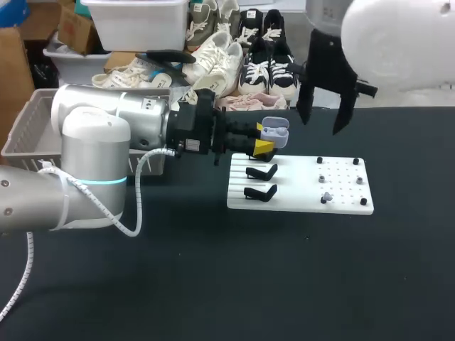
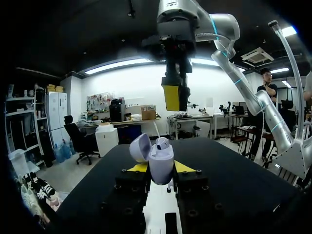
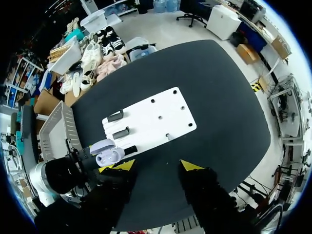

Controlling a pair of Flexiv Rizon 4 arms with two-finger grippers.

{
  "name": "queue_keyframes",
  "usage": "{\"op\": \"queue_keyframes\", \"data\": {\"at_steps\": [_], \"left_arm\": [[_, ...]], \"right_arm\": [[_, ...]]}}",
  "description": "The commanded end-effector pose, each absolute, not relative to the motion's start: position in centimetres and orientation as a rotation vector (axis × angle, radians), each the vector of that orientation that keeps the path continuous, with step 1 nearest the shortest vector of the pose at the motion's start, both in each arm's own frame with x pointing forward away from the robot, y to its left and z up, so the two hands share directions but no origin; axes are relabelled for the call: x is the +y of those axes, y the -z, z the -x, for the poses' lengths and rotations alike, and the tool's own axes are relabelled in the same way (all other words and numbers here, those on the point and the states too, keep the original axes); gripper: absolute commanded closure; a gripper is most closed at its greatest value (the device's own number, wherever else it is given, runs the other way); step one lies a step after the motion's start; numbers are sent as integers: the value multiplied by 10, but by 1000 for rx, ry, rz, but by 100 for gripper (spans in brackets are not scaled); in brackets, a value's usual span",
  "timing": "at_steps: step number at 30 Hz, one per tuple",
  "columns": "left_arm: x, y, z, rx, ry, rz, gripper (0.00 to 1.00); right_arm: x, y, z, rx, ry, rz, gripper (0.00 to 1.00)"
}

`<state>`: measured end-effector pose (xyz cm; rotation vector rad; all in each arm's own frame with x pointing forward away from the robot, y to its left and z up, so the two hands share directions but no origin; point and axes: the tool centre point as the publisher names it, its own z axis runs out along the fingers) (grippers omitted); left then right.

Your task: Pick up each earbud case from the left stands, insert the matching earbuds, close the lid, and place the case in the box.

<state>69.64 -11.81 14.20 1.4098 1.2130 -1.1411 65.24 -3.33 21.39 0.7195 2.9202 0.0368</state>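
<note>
My left gripper (image 1: 264,145) is shut on a lavender earbud case (image 1: 274,131), held above the far left corner of the white board (image 1: 298,202). In the left wrist view the case (image 2: 161,165) sits upright between the yellow tips with its lid (image 2: 140,146) flipped open and one earbud (image 2: 162,143) in it. My right gripper (image 1: 321,124) hangs above and just right of the case, open and empty. From the right wrist view its own gripper (image 3: 156,165) looks down on the case (image 3: 110,155). Two black stands (image 1: 261,172) on the board's left side are bare.
Small pegs and earbud-like pieces (image 1: 326,197) dot the board's right half. A grey basket (image 1: 28,135) stands at the table's far left, behind my left arm. Dark tabletop lies in front of the board.
</note>
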Motion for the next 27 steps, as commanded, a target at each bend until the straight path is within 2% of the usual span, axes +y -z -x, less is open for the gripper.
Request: {"op": "queue_keyframes", "data": {"at_steps": [1,2,3,9,15,27], "left_arm": [[-118,-142,-697,1212,1141,-1409,100],[-118,-142,-697,1212,1141,-1409,100],[-118,-142,-697,1212,1141,-1409,100],[-118,-142,-697,1212,1141,-1409,100],[-118,-142,-697,1212,1141,-1409,100],[-118,-142,-697,1212,1141,-1409,100]], "right_arm": [[-53,-201,-633,2819,-356,-632,38],[-54,-199,-632,2820,-349,-614,32],[-56,-196,-630,2817,-345,-596,20],[-64,-177,-628,2816,-352,-568,9],[-70,-151,-631,2816,-336,-548,13],[-77,-123,-634,2826,-348,-479,26]]}}
